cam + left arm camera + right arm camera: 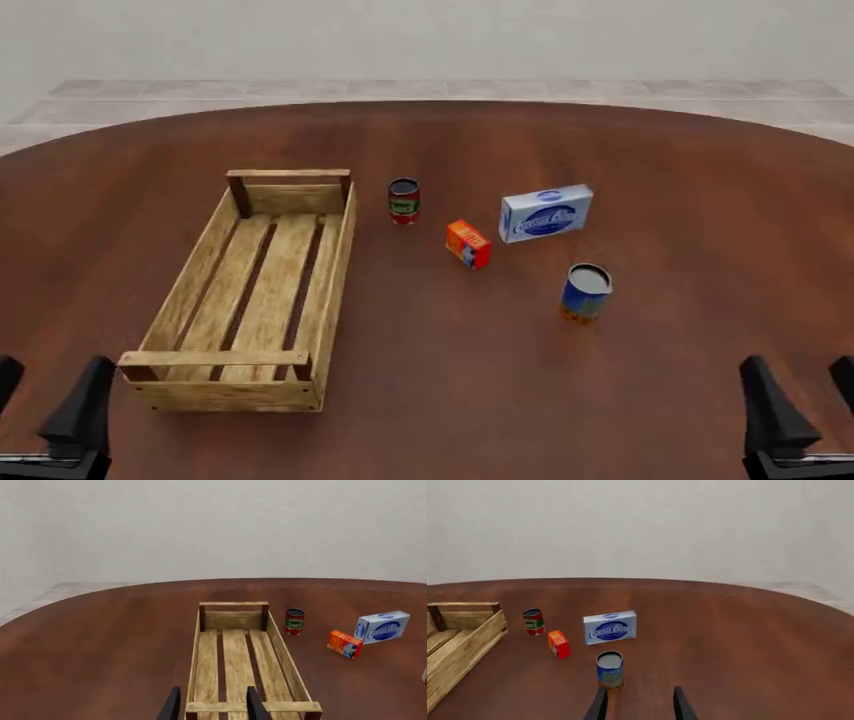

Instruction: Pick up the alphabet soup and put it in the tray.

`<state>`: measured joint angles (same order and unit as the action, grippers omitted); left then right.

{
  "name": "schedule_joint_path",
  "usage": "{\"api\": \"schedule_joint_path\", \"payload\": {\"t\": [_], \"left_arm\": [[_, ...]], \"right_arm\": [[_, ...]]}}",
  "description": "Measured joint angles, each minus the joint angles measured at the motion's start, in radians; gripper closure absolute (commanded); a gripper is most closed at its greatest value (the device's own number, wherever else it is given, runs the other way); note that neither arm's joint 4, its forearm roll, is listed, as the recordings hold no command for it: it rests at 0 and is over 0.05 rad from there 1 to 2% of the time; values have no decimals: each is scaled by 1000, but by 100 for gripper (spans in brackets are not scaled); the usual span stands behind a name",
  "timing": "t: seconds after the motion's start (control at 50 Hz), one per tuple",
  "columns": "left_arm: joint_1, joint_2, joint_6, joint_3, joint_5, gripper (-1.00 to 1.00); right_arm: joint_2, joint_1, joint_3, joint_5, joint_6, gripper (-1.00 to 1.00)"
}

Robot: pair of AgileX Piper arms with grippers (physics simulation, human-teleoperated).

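The alphabet soup [586, 290], a small blue can with an orange band and pale top, stands upright right of the table's middle; the right wrist view has it [609, 669] just ahead of the fingers. The tray [200, 300], a long light-wood slatted crate, lies at the left with nothing in it, and stands in the lower middle of the left wrist view [200, 645]. My left gripper [47, 410] hangs open at the near left, close to the tray's near end. My right gripper [801, 400] is open at the near right, well short of the can.
A red-and-green can [403, 200] stands beside the tray's far right corner. An orange box [469, 243] and a blue-white cream cheese box [546, 212] lie between that can and the soup. The round table's edge curves behind them.
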<state>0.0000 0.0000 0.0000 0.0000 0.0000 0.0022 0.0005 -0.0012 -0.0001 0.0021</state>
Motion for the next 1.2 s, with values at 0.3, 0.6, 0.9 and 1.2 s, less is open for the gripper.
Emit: {"api": "schedule_joint_path", "payload": {"t": [0.3, 0.6, 0.9, 1.2], "left_arm": [[0, 0, 0, 0, 0, -100], [0, 0, 0, 0, 0, -100], [0, 0, 0, 0, 0, -100], [0, 0, 0, 0, 0, -100]], "right_arm": [[20, -1, -1, -9, 22, -100], [24, 3, -34, 22, 36, -100], [88, 6, -25, -29, 56, -100], [336, 45, -5, -255, 62, -100]]}}
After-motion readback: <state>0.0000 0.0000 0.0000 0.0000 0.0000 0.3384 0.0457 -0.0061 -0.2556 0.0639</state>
